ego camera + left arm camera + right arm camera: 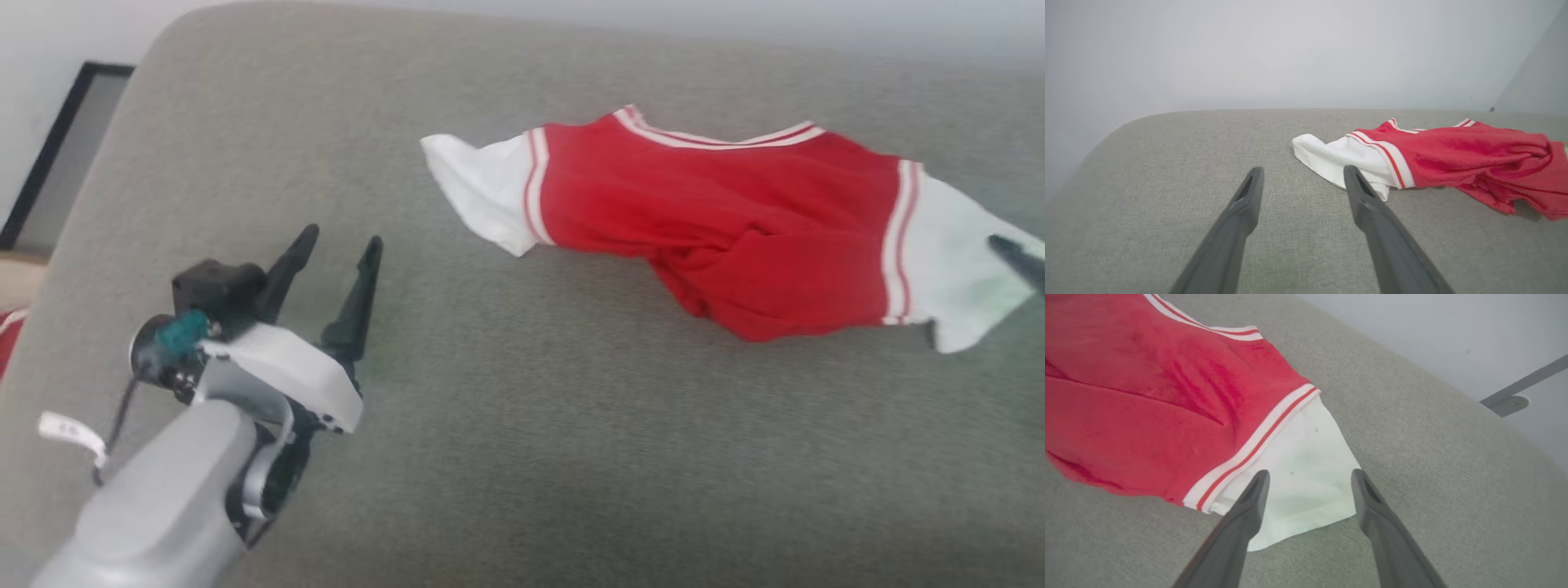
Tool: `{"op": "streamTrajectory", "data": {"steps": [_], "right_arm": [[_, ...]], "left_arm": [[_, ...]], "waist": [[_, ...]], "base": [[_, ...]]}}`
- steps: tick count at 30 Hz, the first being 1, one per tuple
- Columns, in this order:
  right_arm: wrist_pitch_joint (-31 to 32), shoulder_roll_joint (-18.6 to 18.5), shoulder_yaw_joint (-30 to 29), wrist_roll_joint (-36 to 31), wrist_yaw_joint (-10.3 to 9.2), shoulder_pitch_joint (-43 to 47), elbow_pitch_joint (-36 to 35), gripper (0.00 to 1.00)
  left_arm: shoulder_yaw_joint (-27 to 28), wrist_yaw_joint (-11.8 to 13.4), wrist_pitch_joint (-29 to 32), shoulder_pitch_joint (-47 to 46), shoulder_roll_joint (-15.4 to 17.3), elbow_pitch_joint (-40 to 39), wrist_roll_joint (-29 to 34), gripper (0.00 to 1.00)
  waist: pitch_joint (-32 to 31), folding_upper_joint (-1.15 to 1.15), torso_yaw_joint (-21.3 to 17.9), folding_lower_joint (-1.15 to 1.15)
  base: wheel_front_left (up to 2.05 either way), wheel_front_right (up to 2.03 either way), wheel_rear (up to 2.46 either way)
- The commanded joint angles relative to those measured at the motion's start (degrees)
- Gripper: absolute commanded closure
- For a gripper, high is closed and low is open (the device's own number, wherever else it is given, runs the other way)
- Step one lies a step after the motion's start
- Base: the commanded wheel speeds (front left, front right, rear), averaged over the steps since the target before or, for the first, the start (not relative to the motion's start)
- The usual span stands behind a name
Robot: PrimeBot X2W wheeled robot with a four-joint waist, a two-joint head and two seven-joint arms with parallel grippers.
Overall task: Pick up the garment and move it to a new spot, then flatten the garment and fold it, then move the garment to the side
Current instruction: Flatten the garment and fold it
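Lowest in the head view, at lower left, is a pale forearm [163, 506] ending in the left gripper [341, 238]. Its two dark fingers are spread and hold nothing above the grey fabric surface [522, 457]. A pale wall [1290, 49] rises behind, with a dark frame [57, 147] at upper left. The garment [718, 196] lies rumpled at upper right. The right gripper [1309, 474] is spread wide over its white sleeve [1306, 457], gripping nothing; whether it touches the cloth is unclear.

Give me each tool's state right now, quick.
Left tool: open, empty, short of the garment.
Right tool: open, empty, poised at the garment's white sleeve.
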Motion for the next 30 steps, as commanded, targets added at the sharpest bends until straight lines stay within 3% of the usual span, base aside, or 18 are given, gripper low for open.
{"op": "streamTrajectory", "data": {"steps": [1,6,10,14,21,22,23,24,25,30], "right_arm": [[2.75,-1.4,1.15,1.86,-0.1,-3.07,1.98,0.0],[7.16,-4.3,3.25,3.69,-0.1,-8.38,6.55,0.0],[10.07,-7.19,5.6,3.56,-0.1,-12.63,10.32,0.0],[12.29,-8.43,7.63,4.97,-0.1,-15.8,14.27,0.0],[16.02,-8.45,11.6,8.3,-0.06,-16.16,15.46,0.0],[16.45,-8.57,12.06,8.55,-0.06,-16.11,15.52,0.15],[16.96,-8.7,12.59,8.81,-0.06,-16.09,15.55,0.5],[17.31,-8.84,13.07,8.98,-0.06,-16.28,15.54,0.7],[17.32,-8.95,13.36,9.16,-0.06,-16.6,15.52,1.0],[15.74,-8.84,13.87,9.21,-0.12,-18.41,16.17,1.0]], "left_arm": [[2.74,1.29,-0.24,3.0,-1.08,-3.04,3.59,0.0],[7.19,2.47,-0.25,7.64,-3.63,-8.16,10.4,0.0],[10.79,1.9,-0.26,11.15,-6.85,-11.22,15.44,0.0],[15.4,-0.2,-0.26,14.01,-10.52,-13.58,19.59,0.0],[20.77,-3.34,-0.26,15.87,-13.06,-14.53,22.78,0.0],[21.33,-3.76,-0.26,15.84,-13.26,-14.44,23.16,0.0],[21.77,-4.22,-0.26,15.74,-13.48,-14.36,23.46,0.0],[22.14,-4.78,-0.26,15.58,-13.77,-14.25,23.51,0.0],[22.39,-5.41,-0.26,15.18,-13.93,-14.18,23.72,0.0],[22.09,-8.8,-0.16,10.11,-12.41,-12.58,25.55,0.0]], "waist": [[1.81,0.0,3.0,0.0],[4.08,0.0,5.95,0.0],[6.6,0.0,8.53,0.0],[9.15,0.0,10.62,0.0],[9.93,0.0,10.62,0.0],[9.91,0.0,10.48,0.0],[9.88,0.0,10.33,0.0],[9.91,0.0,10.2,0.0],[9.97,0.0,10.06,0.0],[11.19,0.0,9.4,0.0]], "base": [[0.0,0.0,0.0],[0.0,0.0,0.0],[0.0,0.0,0.0],[0.0,0.0,0.0],[0.0,0.0,0.0],[0.0,0.0,0.0],[0.0,0.0,0.0],[0.0,0.0,0.0],[0.0,0.0,0.0],[0.0,0.0,0.0]]}}
